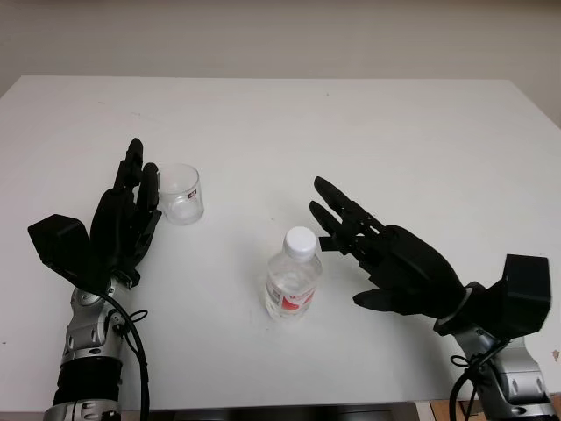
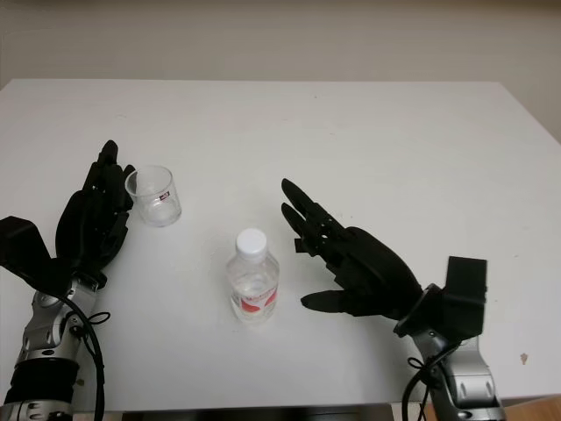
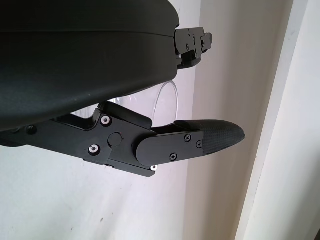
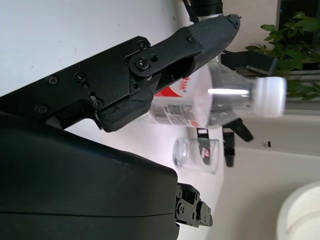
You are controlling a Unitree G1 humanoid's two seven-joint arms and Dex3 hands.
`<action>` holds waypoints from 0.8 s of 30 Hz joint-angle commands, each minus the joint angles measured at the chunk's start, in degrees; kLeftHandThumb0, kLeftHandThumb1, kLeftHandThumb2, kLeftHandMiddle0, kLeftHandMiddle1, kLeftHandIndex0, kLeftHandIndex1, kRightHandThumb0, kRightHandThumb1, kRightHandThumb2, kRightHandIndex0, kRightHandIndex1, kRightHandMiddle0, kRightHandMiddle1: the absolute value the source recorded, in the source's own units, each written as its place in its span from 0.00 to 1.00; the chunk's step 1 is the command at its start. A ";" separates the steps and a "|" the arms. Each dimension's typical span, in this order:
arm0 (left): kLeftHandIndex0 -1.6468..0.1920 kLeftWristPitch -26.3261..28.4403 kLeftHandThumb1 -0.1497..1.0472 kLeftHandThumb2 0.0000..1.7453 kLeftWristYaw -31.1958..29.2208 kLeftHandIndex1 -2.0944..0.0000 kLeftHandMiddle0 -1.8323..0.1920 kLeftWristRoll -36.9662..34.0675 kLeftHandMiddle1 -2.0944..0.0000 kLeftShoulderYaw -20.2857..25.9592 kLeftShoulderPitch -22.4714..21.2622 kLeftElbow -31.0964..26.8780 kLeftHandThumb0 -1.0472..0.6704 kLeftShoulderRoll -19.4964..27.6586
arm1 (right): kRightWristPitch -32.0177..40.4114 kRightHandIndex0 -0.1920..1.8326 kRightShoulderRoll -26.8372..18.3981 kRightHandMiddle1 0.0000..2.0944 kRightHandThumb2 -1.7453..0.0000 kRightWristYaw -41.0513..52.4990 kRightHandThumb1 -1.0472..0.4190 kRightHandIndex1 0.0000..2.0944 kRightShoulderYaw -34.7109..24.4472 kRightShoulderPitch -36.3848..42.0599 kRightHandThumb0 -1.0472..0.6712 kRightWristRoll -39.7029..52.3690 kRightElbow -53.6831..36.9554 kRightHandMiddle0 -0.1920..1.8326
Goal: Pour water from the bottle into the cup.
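Observation:
A clear plastic water bottle (image 1: pixel 293 279) with a white cap and red label stands upright near the table's front middle. The bottle (image 4: pixel 220 97) is also in the right wrist view, close to my fingers. A clear empty cup (image 1: pixel 182 194) stands upright to the left and a little farther back. My right hand (image 1: pixel 351 237) is open just right of the bottle, apart from it. My left hand (image 1: pixel 131 197) is open right beside the cup's left side, holding nothing. The cup's rim (image 3: pixel 165 102) peeks from behind the left hand's shell.
The white table (image 1: pixel 368 132) stretches wide behind both objects, with its front edge near my arms. A pale wall rises beyond the far edge. A green plant (image 4: pixel 295 37) is in the right wrist view.

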 commanded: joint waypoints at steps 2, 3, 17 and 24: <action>0.96 -0.37 1.00 0.29 0.42 0.97 0.96 0.13 0.97 0.14 0.37 -1.20 0.17 -0.42 | -2.42 0.00 2.07 0.00 0.97 -1.41 0.13 0.00 2.00 -1.53 0.05 -2.94 3.54 0.00; 0.96 -0.34 1.00 0.29 0.45 0.97 0.96 0.15 0.97 0.13 0.45 -1.30 0.17 -0.41 | -3.39 0.00 2.68 0.00 0.97 -1.93 0.12 0.00 2.62 -1.78 0.05 -4.06 4.61 0.00; 0.95 -0.22 1.00 0.28 0.74 0.97 0.96 0.12 0.98 0.21 0.21 -0.98 0.17 -0.45 | -8.45 0.00 5.21 0.00 0.97 0.95 0.15 0.00 7.51 -6.10 0.05 -7.69 11.12 0.00; 0.96 -0.66 1.00 0.28 0.60 0.98 0.96 -0.13 0.98 0.40 0.27 -0.45 0.17 -0.77 | -8.19 0.00 5.18 0.00 0.97 2.71 0.15 0.00 7.97 -6.54 0.05 -7.14 10.61 0.00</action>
